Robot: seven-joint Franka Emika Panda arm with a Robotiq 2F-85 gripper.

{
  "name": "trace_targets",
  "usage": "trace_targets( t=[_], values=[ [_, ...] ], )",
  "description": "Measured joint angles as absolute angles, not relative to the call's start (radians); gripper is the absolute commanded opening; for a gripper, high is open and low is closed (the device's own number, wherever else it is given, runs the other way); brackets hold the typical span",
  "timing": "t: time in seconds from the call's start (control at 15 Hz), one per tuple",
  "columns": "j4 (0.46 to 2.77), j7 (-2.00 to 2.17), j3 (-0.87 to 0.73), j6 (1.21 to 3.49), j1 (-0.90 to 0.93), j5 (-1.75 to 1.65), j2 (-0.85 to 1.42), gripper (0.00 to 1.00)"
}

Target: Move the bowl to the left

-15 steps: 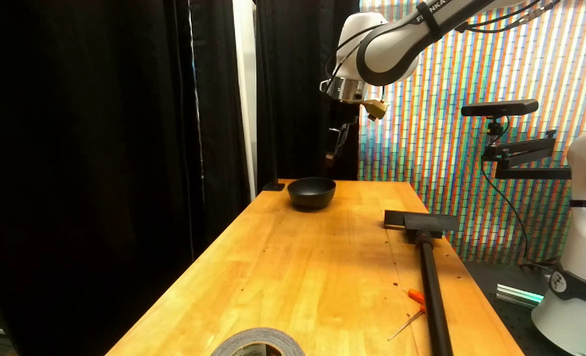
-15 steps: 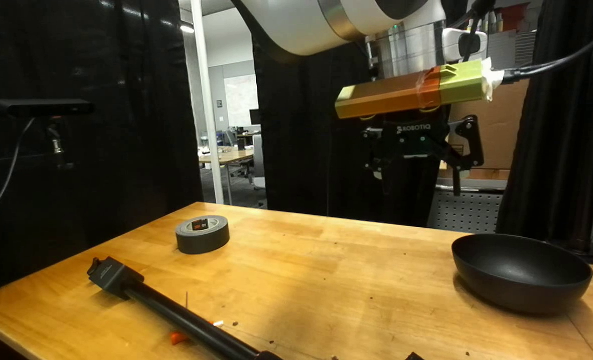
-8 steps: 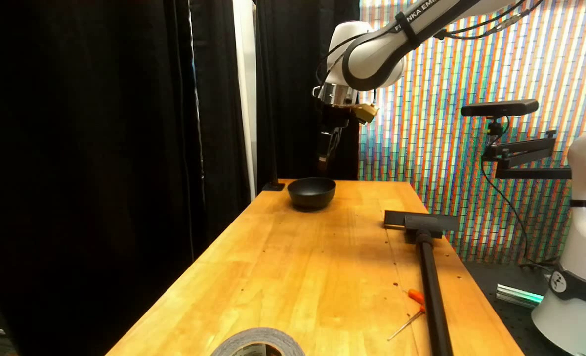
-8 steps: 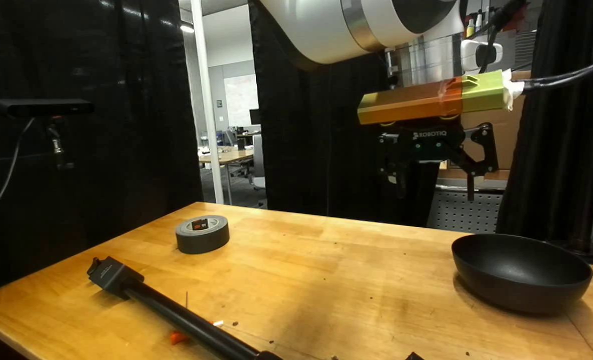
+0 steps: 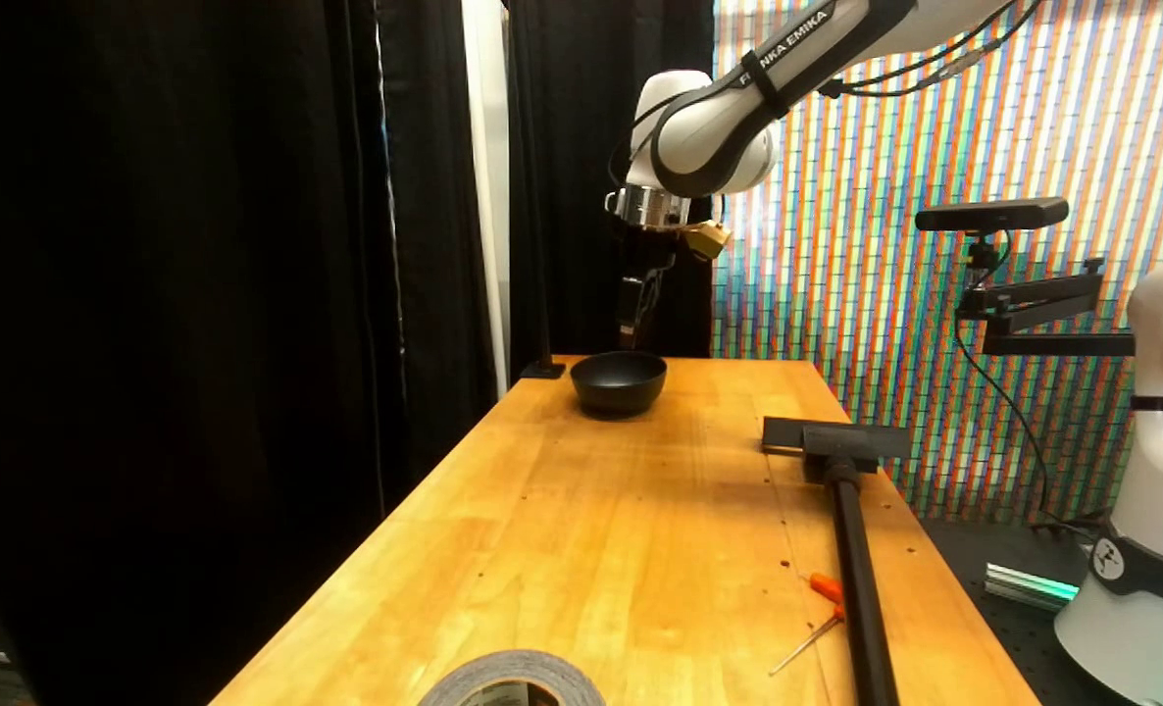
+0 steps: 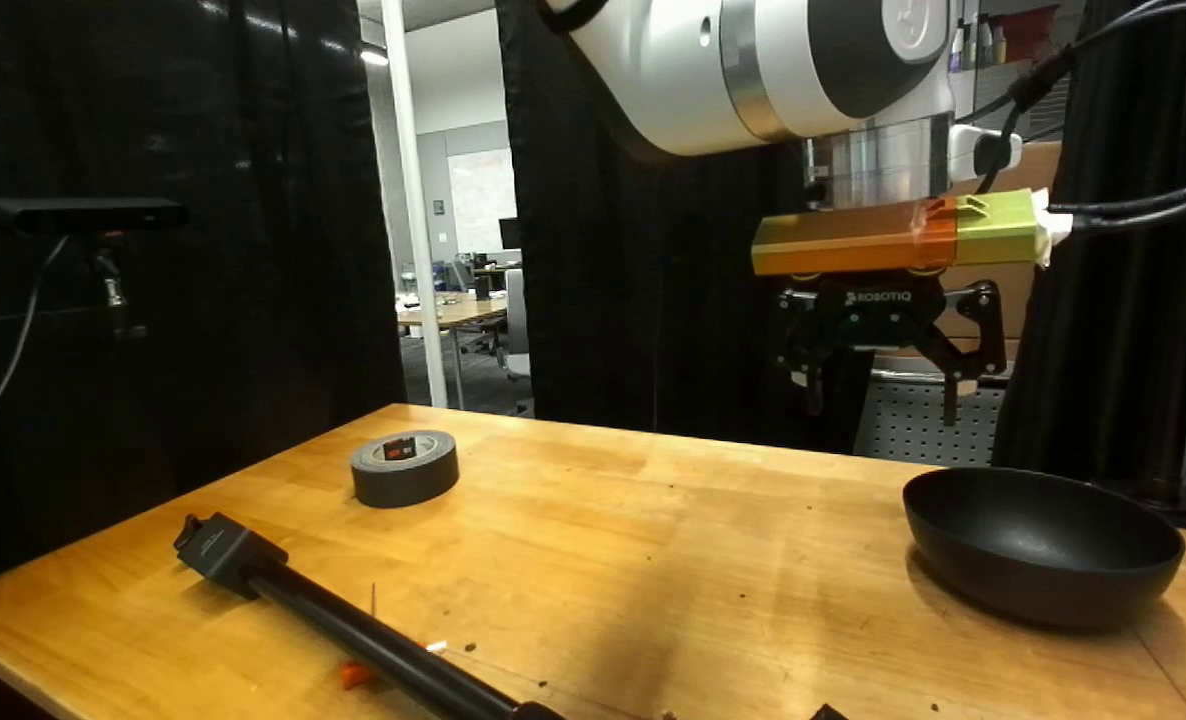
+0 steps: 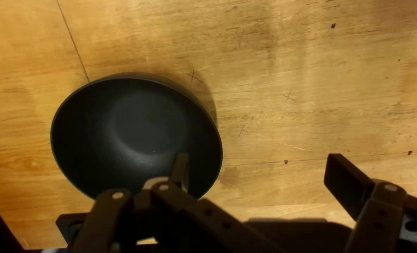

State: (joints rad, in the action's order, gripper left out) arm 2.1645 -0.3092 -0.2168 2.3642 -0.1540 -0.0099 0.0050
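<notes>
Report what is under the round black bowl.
The black bowl sits on the light wooden table; in the wrist view, a dark line runs up to the bowl. Anything directly beneath is covered.

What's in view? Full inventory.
table: one, light brown, central
bowl: one, black, on table
tape roll: one, grey, on table
pole: one, black, on table
small tools: count unclear, orange-handled, partly hidden by pole
stand base: one, black, beside bowl
cameras: two, black, off table
curtains: several, black, beyond table
patterned backdrop: one, multicoloured, background
furniture: count unclear, mixed colours, background
arm: one, white, above table
fingers: two, black, apart above table
wrist casing: one, orange-yellow, above fingers
</notes>
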Motion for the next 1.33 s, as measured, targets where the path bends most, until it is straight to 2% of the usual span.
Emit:
trace_targets(
  t=[1.33],
  values=[
    [1.888,-0.379,-0.134,2.379,-0.204,0.075,0.391,1.00]
  ],
)
